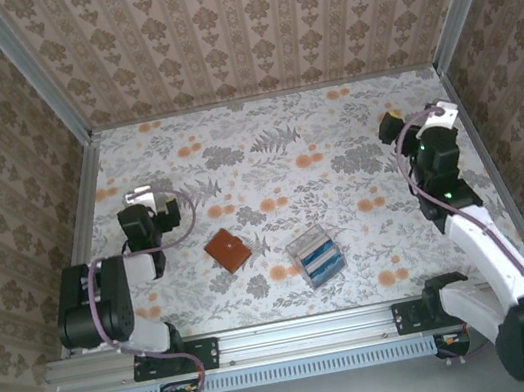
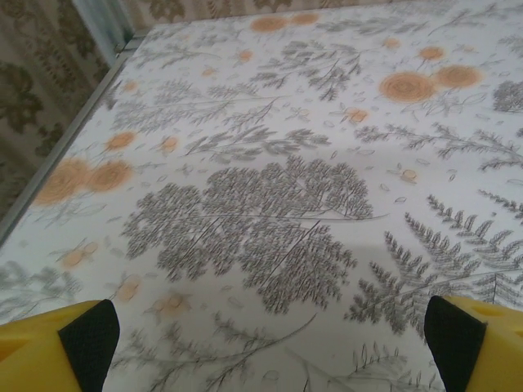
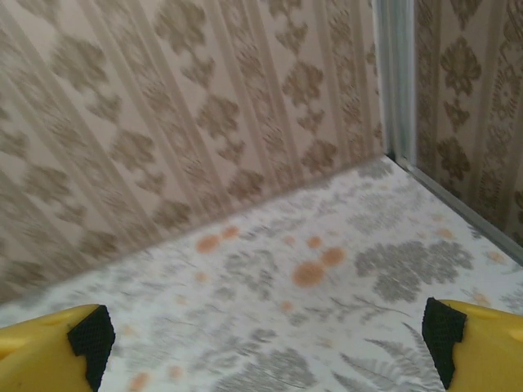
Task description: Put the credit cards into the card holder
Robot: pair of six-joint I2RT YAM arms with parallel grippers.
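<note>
Top external view is showing the card holder lying flat on the floral table, turned cornerwise, near the front edge and left of centre. The credit cards are sitting to its right, inside a clear tray; tray and holder are lying near each other but apart. Both are resting between the two arms, touched by neither.

The left gripper is hanging over the left side of the table, beyond and to the left of the holder. Left wrist view: jaws are standing wide apart, nothing between them, black pads framing bare tablecloth.

The right gripper is hanging near the far right of the table, well apart from the tray. Right wrist view: jaws are likewise spread wide and grasping nothing, pads pointing toward the back corner, where patterned wallpaper is meeting the table.
</note>
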